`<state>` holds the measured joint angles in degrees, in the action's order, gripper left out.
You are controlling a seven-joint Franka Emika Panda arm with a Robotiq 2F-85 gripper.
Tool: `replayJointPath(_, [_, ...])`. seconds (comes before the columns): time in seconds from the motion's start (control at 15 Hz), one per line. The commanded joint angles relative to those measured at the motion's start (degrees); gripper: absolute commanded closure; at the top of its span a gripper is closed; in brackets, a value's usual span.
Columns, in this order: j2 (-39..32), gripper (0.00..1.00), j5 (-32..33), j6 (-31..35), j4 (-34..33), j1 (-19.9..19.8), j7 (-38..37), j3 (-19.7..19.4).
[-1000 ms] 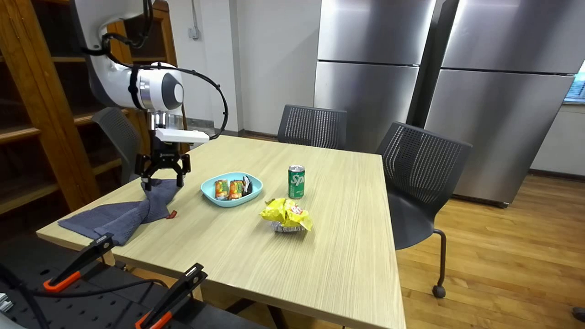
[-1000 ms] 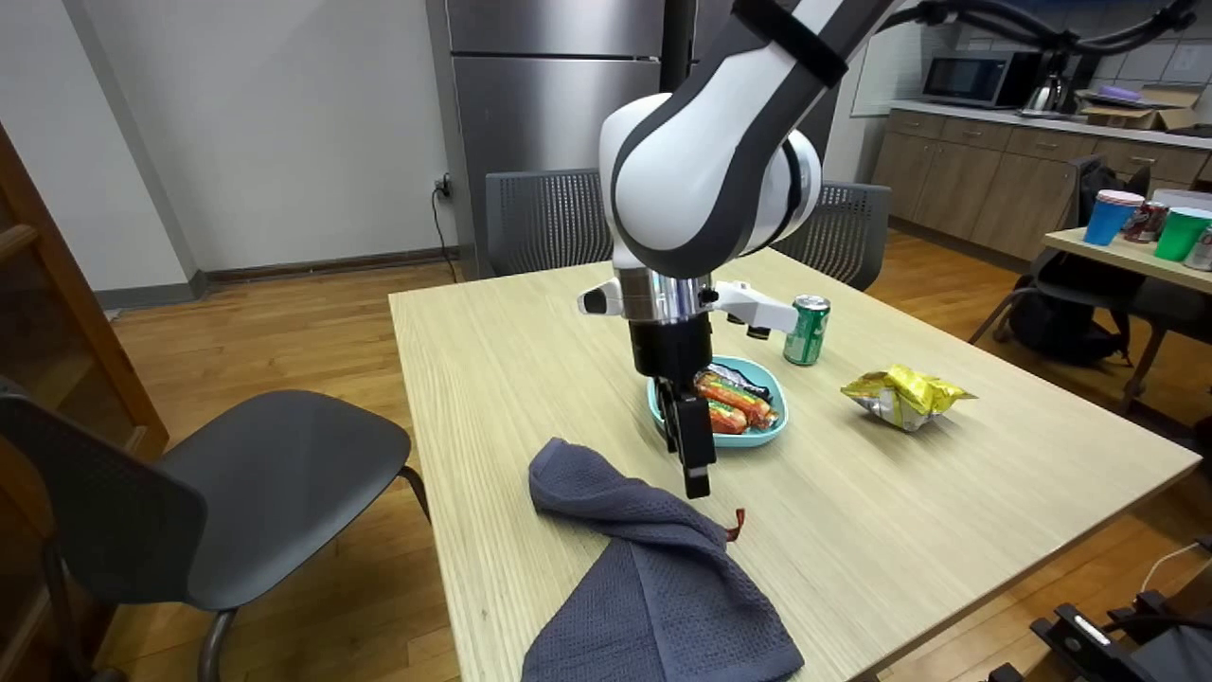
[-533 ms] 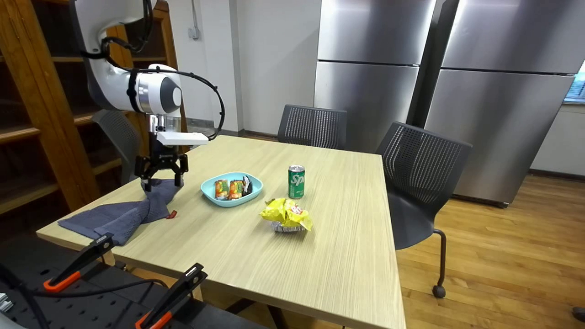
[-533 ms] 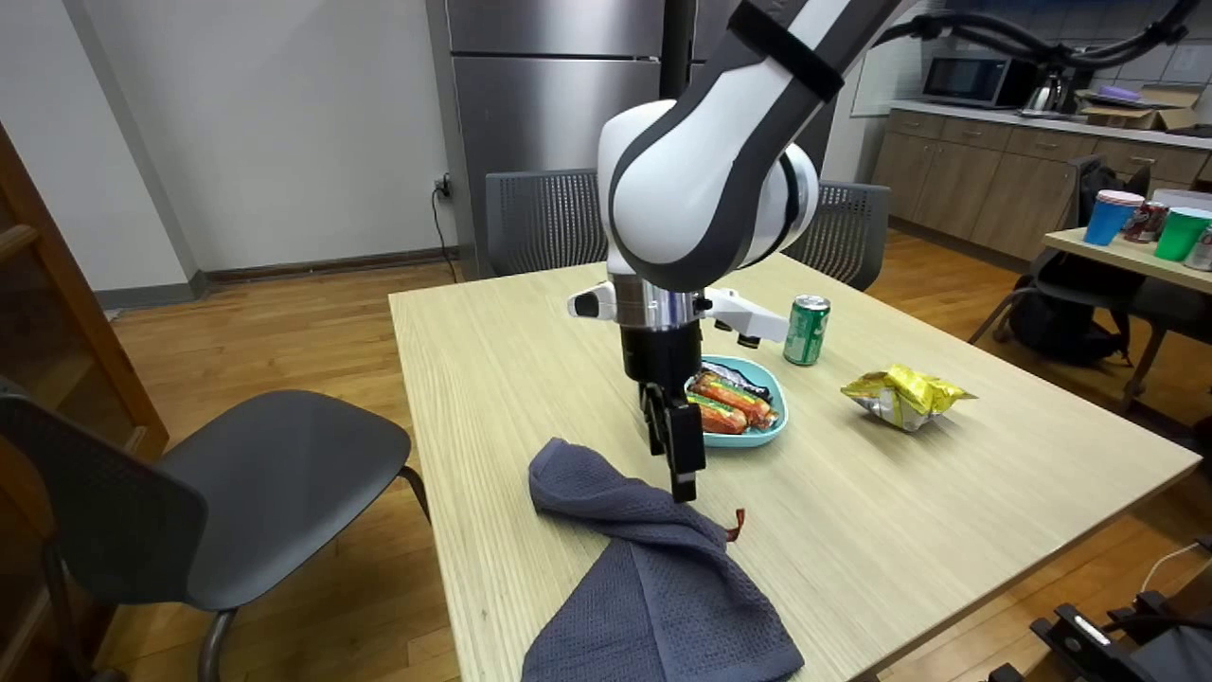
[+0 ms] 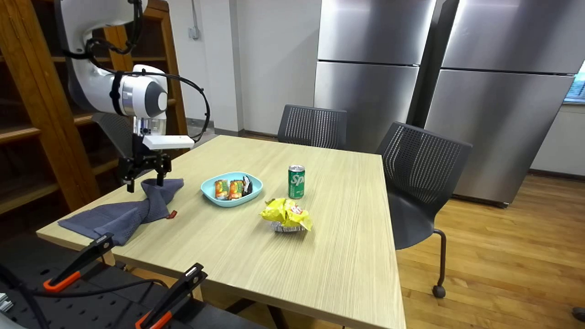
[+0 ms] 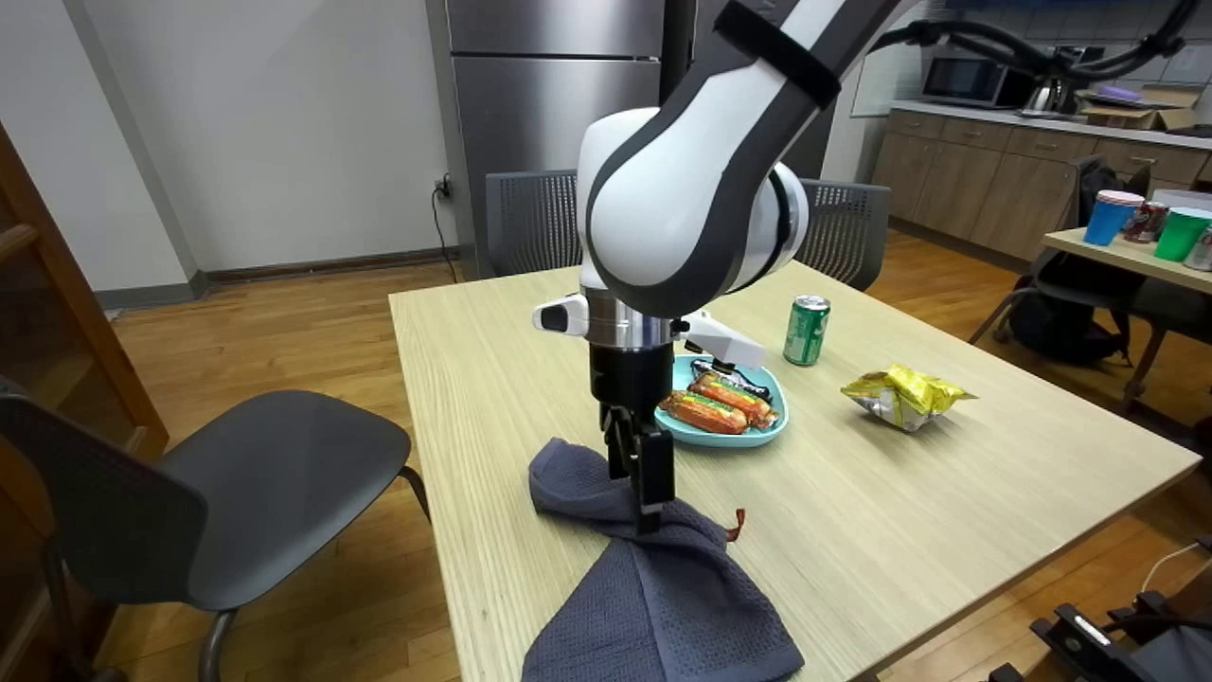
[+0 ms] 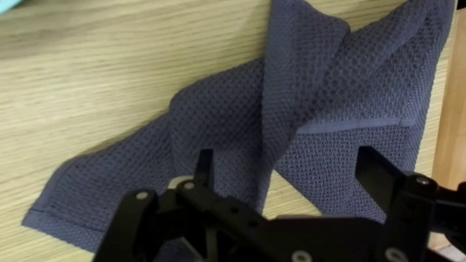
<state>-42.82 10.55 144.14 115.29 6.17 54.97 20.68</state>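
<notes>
- Condition: the end effector point(image 7: 285, 160) is released, fingers spread wide, gripping nothing. It hangs over the slate-blue waffle-weave towel point(image 7: 218, 127); whether the tips touch cloth, I cannot tell.
- Location: the towel lies twisted at a corner of the bench point(image 5: 338, 269), one side just beside the edge.
- Hazard, poor pinch: in the wrist view the fingers straddle a raised fold, with bare bench showing through a gap. Clenching here could catch a single layer and let the rest slip.
- Hazard, hard contact: the cloth looks thin, so too low a descent could press the fingertips against the bench.
- Hazard, slide-off: a pull toward the edge could drag the towel over.
- Hazard, snag: the red tag point(image 6: 736, 526) sticks out from the towel and could catch.
- Hazard, collision: the turquoise dish point(image 6: 729, 440) of orange-wrapped snacks point(image 6: 704, 412) sits near the towel, not touching; a low sideways sweep could shove it.
- Minor: the upright Sprite can point(image 5: 296, 182) and yellow chip bag point(image 5: 285, 211) are farther off; only a wide swing threatens them.
</notes>
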Motion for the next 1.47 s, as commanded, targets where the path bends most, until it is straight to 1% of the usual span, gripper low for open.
replayJointPath(0.0, [1.09, 0.00, -2.50, -0.13, 1.52, -1.00, 0.96, 1.49])
replayJointPath(0.53, [1.36, 0.00, -4.11, -2.45, 1.21, -0.06, -0.32, 0.85])
replayJointPath(0.6, [1.38, 0.25, -4.09, -2.42, 1.18, 0.00, -0.37, 0.81])
replayJointPath(0.67, [1.39, 0.26, -4.05, -2.51, 1.10, 0.06, -0.42, 0.75])
replayJointPath(0.93, [1.29, 0.60, -3.97, -2.88, 0.71, 0.24, -0.52, 0.67])
replayJointPath(1.07, [1.30, 0.73, -3.91, -3.06, 0.64, 0.36, -0.65, 0.58])
replayJointPath(1.27, [1.91, 0.98, -3.98, -3.07, 1.15, 0.51, -1.36, 0.47])
replayJointPath(1.4, [3.09, 1.00, -4.40, -3.32, 1.91, 0.56, -2.80, 0.46])
